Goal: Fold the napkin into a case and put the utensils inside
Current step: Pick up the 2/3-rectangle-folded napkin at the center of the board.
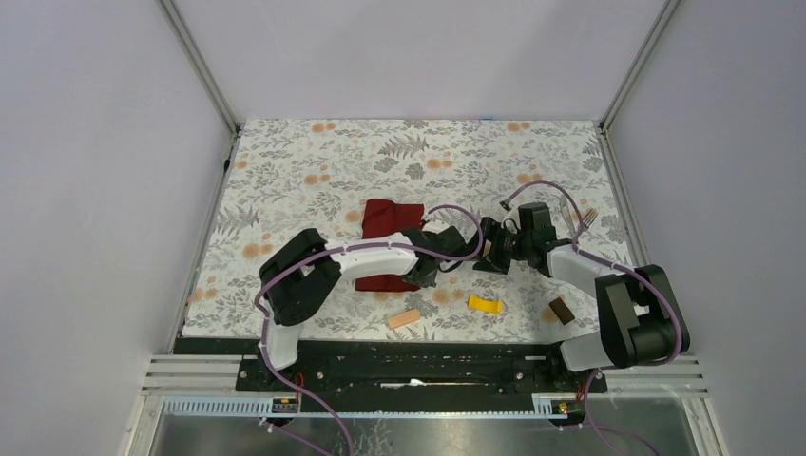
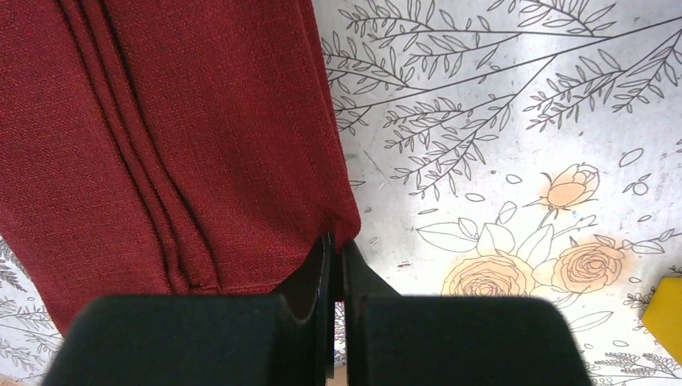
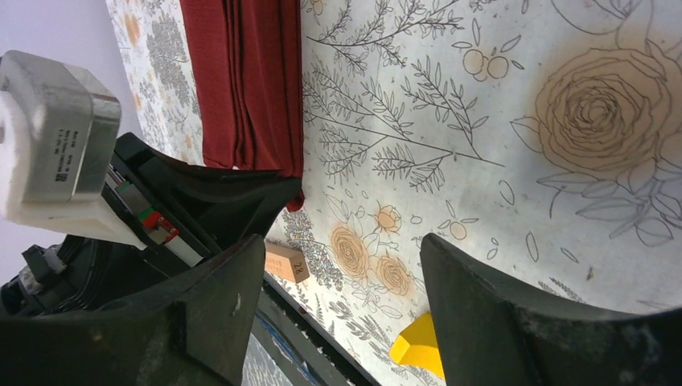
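While one napkin lies folded, three blocks sit nearby.

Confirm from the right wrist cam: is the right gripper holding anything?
No, the right gripper has its jaws wide apart, with nothing held between them.

The dark red napkin lies flat near the middle of the flowered table, folded lengthwise into a narrow stack with several layered edges running as parallel ridges along one side. Its near corner is pinched between the closed tips of the left gripper. The silver fork lies well apart to the right, tines pointing away, its handle partly hidden.
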`<action>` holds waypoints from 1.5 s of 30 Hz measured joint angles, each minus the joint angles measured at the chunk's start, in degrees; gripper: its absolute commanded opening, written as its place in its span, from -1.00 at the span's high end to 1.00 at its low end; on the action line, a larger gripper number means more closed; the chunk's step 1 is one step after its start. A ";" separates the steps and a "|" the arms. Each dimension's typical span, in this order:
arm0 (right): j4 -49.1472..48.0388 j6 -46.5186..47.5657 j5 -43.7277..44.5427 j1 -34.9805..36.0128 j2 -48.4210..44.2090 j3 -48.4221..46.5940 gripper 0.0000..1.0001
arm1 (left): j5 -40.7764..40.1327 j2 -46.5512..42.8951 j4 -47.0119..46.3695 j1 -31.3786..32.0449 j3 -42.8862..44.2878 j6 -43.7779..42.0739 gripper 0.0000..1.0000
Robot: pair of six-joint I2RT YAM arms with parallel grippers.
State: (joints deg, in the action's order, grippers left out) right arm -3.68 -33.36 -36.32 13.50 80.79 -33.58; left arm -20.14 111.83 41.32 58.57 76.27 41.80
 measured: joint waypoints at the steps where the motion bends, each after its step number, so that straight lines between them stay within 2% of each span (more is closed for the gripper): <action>1: -0.92 -0.42 -0.50 0.00 0.48 0.17 -0.66 | 0.09 -0.44 -0.59 -0.04 -0.55 -0.02 1.00; 10: -14.36 -6.95 -5.31 1.03 10.64 1.05 -0.73 | 1.55 -6.88 -2.86 -1.05 -6.80 -1.36 1.00; 19: -28.79 -19.02 -6.03 7.34 22.16 -4.07 -0.71 | 2.01 -11.72 -3.39 -1.36 -7.45 -2.16 1.00; 26: -33.11 -24.81 -3.15 11.26 28.28 -9.33 -0.47 | 2.29 -11.74 -3.43 -1.36 -7.67 -2.51 1.00; 33: -34.51 -26.60 -0.24 11.80 30.97 -11.04 -0.05 | 2.99 -11.74 -3.41 -1.36 -7.67 -2.73 1.00; 42: -39.76 -29.53 1.31 11.80 34.77 -12.39 0.06 | 3.69 -11.74 -3.43 -1.36 -7.67 -2.75 1.00; 45: -40.81 -29.86 1.36 11.80 35.67 -12.92 0.17 | 3.87 -11.74 -3.45 -1.36 -7.67 -2.75 1.00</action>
State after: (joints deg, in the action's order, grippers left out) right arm -44.49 -63.22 -34.96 25.30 116.46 -46.50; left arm -16.27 100.09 37.87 57.21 68.60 39.05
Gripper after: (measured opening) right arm 0.465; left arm 0.038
